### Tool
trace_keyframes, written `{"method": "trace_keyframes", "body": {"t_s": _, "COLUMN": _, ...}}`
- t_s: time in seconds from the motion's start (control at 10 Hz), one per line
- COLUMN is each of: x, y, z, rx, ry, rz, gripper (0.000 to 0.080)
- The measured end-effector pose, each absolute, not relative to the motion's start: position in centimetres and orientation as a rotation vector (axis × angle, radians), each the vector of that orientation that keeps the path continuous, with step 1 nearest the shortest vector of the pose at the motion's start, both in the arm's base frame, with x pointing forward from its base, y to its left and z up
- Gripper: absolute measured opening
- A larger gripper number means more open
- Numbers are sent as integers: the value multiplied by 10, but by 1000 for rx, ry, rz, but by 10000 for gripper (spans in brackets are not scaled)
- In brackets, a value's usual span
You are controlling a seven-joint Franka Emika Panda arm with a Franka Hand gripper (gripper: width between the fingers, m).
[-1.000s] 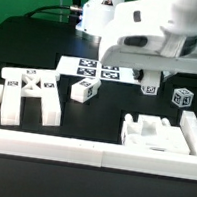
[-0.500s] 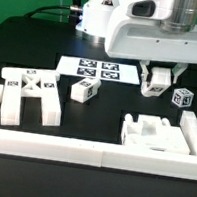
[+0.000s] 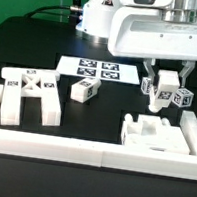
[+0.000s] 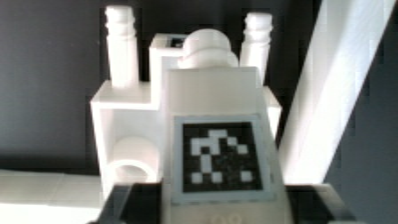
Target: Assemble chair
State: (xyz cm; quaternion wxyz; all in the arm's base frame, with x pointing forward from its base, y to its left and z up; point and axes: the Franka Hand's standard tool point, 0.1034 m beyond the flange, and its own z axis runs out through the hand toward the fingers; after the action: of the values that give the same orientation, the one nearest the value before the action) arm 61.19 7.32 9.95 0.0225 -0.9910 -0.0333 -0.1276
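My gripper is shut on a small white tagged block and holds it off the table, above the blocky white chair part at the front right. In the wrist view the block fills the middle between the dark fingers, tag facing the camera, with the chair part and its two pegs beyond it. A second tagged block lies just to the exterior view's right of the gripper. A third block lies mid-table. The leg frame lies at the left.
The marker board lies flat behind the blocks, in front of the arm's base. A low white border wall runs along the front and up both sides, close to the chair part.
The fingers closed round the small block, which has moved toward the exterior view's right and front with the gripper, to a spot over the chair part. Other parts have not moved.
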Motion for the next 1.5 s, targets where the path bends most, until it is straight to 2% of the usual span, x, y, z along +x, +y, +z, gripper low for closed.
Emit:
{"method": "trace_keyframes", "body": {"t_s": 0.1, "x": 615, "y": 72, "z": 101, "rx": -3074, "ry": -112, "rz": -351, "gripper": 290}}
{"method": "trace_keyframes", "body": {"t_s": 0.3, "x": 650, "y": 74, "z": 105, "rx": -3057, "ry": -99, "rz": -386, "gripper": 290}}
{"method": "trace_keyframes", "body": {"t_s": 0.4, "x": 658, "y": 75, "z": 106, "rx": -3054, "ry": -100, "rz": -403, "gripper": 290}}
{"method": "trace_keyframes", "body": {"t_s": 0.8, "x": 659, "y": 75, "z": 104, "rx": -3048, "ry": -98, "rz": -447, "gripper": 290}}
{"method": "trace_keyframes", "body": {"t_s": 1.1, "x": 665, "y": 78, "z": 108, "rx": -2990, "ry": -91, "rz": -739, "gripper": 290}}
{"method": "trace_keyframes", "body": {"t_s": 1.3, "x": 681, "y": 85, "z": 118, "rx": -2982, "ry": -112, "rz": -736, "gripper": 290}}
{"method": "trace_keyframes", "body": {"t_s": 1.5, "x": 677, "y": 85, "z": 113, "rx": -2986, "ry": -111, "rz": -724, "gripper": 290}}
